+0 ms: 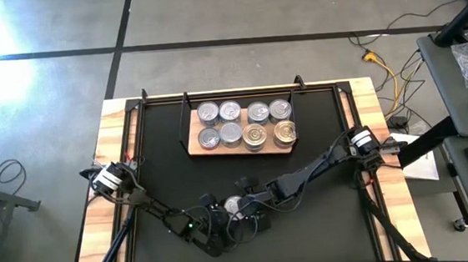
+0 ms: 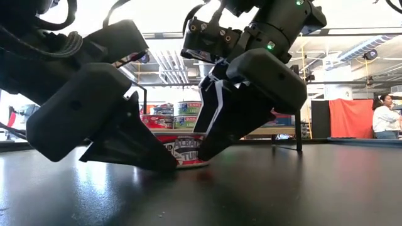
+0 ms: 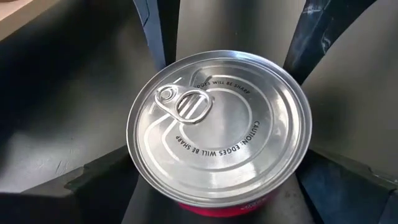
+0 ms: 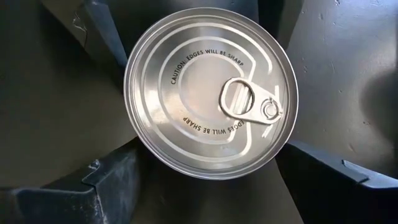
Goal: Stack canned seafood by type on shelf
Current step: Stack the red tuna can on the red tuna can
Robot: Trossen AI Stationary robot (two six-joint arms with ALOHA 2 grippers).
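At the near middle of the black mat, one tin, upright, alone, well apart from the shelf. Silver lid up, pull ring flat on it, red side showing below the rim, white label with dark lettering around the wall.

On either side of that tin, both tools at once. Left gripper down at mat level, reaching in from the left, jaws apart, the tin between its dark fingers. Right gripper reaching in from the right, likewise low, jaws apart, fingers flanking the same tin. Fingertips close against the tin's wall in the low view; impossible to say whether pressing or merely beside it. Tin flat on the mat, not lifted.

At the far middle of the mat, the light-wood shelf with black frame ends, lengthwise across. On it, the other tins in two rows of four, packed side by side: silver tops on the left half, more golden tops on the right half. From the low view, seen stacked two high behind the grippers.

Far off in the room at the right, a person in a white top.
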